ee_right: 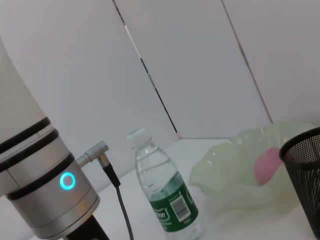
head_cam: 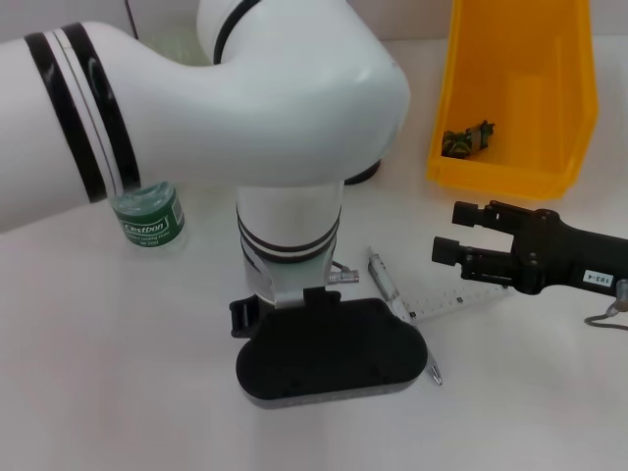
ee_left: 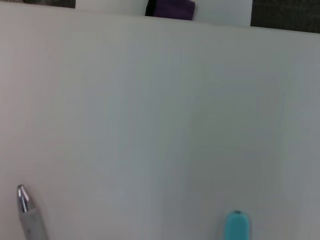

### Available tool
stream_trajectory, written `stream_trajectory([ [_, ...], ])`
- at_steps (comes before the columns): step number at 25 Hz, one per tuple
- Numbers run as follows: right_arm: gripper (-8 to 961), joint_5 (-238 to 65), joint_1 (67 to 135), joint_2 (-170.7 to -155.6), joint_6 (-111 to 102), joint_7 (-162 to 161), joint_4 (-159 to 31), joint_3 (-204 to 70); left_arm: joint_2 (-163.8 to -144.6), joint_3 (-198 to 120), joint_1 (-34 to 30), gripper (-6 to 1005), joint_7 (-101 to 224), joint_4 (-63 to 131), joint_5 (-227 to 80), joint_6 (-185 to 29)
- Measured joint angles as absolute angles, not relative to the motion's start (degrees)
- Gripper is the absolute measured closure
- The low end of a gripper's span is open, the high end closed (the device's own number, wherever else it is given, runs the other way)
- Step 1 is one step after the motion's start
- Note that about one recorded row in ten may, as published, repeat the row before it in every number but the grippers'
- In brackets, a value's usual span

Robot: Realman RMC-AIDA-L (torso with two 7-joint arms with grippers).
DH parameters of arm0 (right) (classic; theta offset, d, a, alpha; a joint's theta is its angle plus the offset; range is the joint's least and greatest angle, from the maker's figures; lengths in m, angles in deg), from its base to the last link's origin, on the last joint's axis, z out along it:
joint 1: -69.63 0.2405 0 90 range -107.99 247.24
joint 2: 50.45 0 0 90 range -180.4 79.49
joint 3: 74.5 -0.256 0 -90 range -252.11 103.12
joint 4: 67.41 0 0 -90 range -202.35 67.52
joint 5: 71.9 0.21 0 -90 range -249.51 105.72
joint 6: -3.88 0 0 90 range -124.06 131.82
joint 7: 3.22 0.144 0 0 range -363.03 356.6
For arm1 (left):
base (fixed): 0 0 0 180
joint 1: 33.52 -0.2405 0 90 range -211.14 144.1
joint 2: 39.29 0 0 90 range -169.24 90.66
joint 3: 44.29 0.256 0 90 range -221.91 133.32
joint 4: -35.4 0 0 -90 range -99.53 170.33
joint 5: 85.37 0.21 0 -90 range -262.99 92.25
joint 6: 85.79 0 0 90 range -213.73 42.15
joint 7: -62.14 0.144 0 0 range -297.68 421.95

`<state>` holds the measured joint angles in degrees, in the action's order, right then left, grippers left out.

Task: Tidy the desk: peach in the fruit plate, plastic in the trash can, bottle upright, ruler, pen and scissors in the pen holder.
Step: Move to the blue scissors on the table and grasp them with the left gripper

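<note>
Pen (head_cam: 390,285) lies flat on white desk (head_cam: 118,373) w/ long axis diagonal — tip toward robot, far end toward bin, its middle crossing ruler (head_cam: 459,297) and part hidden under left arm's wrist (head_cam: 329,358). Left claw isn't seen, can't tell its state; right claw (head_cam: 449,233) hovers just right of pen over ruler, fingers apart w/ nothing between. Bottle (head_cam: 149,216) stands upright at left, yellow bin (head_cam: 515,93) at back right — peach (ee_right: 267,165) sits in pale-green plate (ee_right: 235,175) beside black mesh holder (ee_right: 305,175), plain white wall behind.

bottle (head_cam: 148,218) label — "cestbon", right gripper (head_cam: 448,235) tag — "103-4"
</note>
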<state>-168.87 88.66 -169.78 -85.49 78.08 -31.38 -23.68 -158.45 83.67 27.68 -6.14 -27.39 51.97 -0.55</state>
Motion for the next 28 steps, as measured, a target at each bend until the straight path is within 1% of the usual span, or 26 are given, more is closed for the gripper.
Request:
stream_trajectory([
  [6, 159, -168.26, 88.94, -169.63, -86.05, 79.19, -30.5, -23.7, -158.25, 82.24, 27.07, 860, -7.58, -28.19, 54.18, 0.22],
  [9, 159, -168.26, 89.01, -169.63, -86.03, 79.19, -30.54, -23.7, -158.28, 82.62, 27.08, 989, -9.74, -28.46, 54.92, 0.16],
  [14, 159, -168.32, 89.1, -169.63, -85.78, 79.19, -30.54, -23.46, -158.29, 82.14, 27.51, 1000, -12.3, -30.47, 55.2, 1.09],
  [19, 160, -168.3, 89.25, -169.72, -85.75, 79.21, -30.54, -23.2, -158.29, 81.6, 28.17, 947, -14.34, -30.45, 54.75, 0.59],
  [23, 160, -168.31, 89.25, -169.72, -85.73, 79.23, -30.56, -23.3, -158.26, 80.94, 28.46, 754, -13.97, -30.15, 53.66, 1.01],
  [28, 160, -168.31, 89.22, -169.72, -85.84, 79.31, -30.54, -23.42, -158.09, 81.45, 28.81, 664, -13.65, -29.72, 53.51, 1.71],
])
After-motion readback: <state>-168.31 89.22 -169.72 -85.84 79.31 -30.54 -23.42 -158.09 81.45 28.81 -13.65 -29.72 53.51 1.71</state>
